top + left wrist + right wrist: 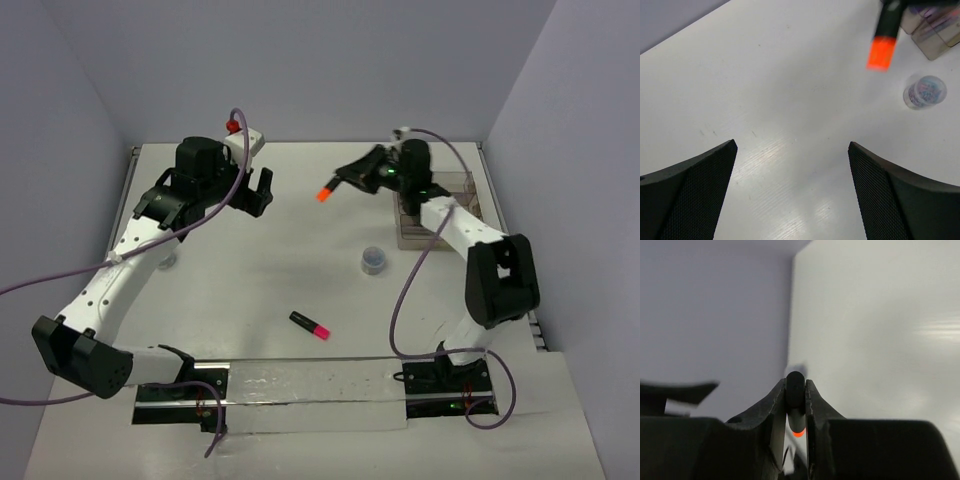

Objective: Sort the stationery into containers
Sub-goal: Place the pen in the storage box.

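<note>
The round pot [373, 260] sits between tray [412, 236] and lying highlighter [310, 325].

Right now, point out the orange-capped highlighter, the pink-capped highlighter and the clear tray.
orange-capped highlighter [323, 194], top external view, on its orange cap.
pink-capped highlighter [310, 325], top external view, mid-body.
clear tray [413, 236], top external view, near-left corner.

left arm: stretched from the near-left corner toward the far edge | left gripper [258, 190]: jaws spread wide, nothing between them | right arm: rises along the right edge, forearm turned left near the far edge | right gripper [795, 386]: fingers clamped on orange-capped highlighter [323, 194], above the table
</note>
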Available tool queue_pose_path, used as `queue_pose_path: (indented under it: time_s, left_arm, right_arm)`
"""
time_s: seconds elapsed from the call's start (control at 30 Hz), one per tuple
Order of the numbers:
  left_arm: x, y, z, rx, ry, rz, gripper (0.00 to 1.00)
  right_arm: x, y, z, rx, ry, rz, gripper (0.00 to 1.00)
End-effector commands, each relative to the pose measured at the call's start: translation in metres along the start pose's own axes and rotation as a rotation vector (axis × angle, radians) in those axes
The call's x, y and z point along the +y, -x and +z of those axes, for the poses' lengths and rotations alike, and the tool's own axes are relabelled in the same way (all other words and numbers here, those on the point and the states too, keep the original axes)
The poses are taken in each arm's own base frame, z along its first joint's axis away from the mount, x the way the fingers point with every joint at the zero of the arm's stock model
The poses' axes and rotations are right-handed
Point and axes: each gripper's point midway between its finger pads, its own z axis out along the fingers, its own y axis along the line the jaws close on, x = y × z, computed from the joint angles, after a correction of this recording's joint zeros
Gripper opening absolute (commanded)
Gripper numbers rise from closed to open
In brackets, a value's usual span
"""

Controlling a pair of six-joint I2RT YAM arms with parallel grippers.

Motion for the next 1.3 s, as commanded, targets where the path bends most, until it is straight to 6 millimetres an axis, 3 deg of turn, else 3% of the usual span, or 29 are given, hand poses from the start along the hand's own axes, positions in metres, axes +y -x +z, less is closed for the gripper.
queue_pose_path:
  time_s: [0.0, 0.03, 0.07, 0.13, 0.17, 0.37, 0.57, 0.63, 0.67, 0.73, 0.83, 0.97, 1.13, 1.27]
  left_arm:
    - [0.008, 0.005, -0.019, -0.042, 0.052, 0.067, 0.99]
    - [0.008, 0.000, -0.019, -0.030, 0.054, 0.069, 0.99]
    - [0.009, -0.009, -0.018, -0.013, 0.064, 0.073, 0.99]
    - [0.013, -0.021, -0.016, 0.003, 0.084, 0.074, 0.99]
    - [0.014, -0.028, -0.015, 0.017, 0.090, 0.075, 0.99]
    - [0.012, -0.062, -0.001, 0.075, 0.086, 0.057, 0.99]
    - [0.009, -0.077, 0.007, 0.114, 0.060, 0.063, 0.99]
    - [0.005, -0.077, 0.007, 0.112, 0.043, 0.059, 0.99]
    - [0.004, -0.076, 0.007, 0.109, 0.033, 0.056, 0.99]
    - [0.001, -0.077, 0.007, 0.110, 0.021, 0.055, 0.99]
    - [0.001, -0.077, 0.005, 0.113, 0.021, 0.054, 0.99]
    - [0.001, -0.078, -0.001, 0.114, 0.026, 0.056, 0.99]
    - [0.001, -0.076, -0.006, 0.099, 0.033, 0.054, 0.99]
    - [0.002, -0.070, -0.012, 0.091, 0.039, 0.056, 0.99]
  right_arm:
    - [-0.029, 0.087, -0.087, -0.297, -0.086, -0.028, 0.00]
    - [-0.046, 0.098, -0.102, -0.338, -0.136, -0.017, 0.00]
    - [-0.078, 0.112, -0.126, -0.402, -0.220, 0.011, 0.00]
    - [-0.113, 0.126, -0.156, -0.476, -0.303, 0.063, 0.00]
    - [-0.121, 0.133, -0.167, -0.503, -0.319, 0.073, 0.00]
    - [-0.190, 0.152, -0.213, -0.608, -0.441, 0.229, 0.00]
    - [-0.230, 0.154, -0.229, -0.651, -0.555, 0.283, 0.04]
    - [-0.238, 0.153, -0.228, -0.643, -0.575, 0.296, 0.10]
    - [-0.243, 0.152, -0.228, -0.642, -0.587, 0.305, 0.22]
    - [-0.247, 0.151, -0.229, -0.646, -0.595, 0.315, 0.36]
    - [-0.253, 0.156, -0.226, -0.628, -0.613, 0.307, 0.49]
    - [-0.255, 0.166, -0.232, -0.634, -0.636, 0.307, 0.56]
    - [-0.244, 0.175, -0.235, -0.644, -0.616, 0.292, 0.57]
    - [-0.217, 0.170, -0.228, -0.615, -0.574, 0.238, 0.58]
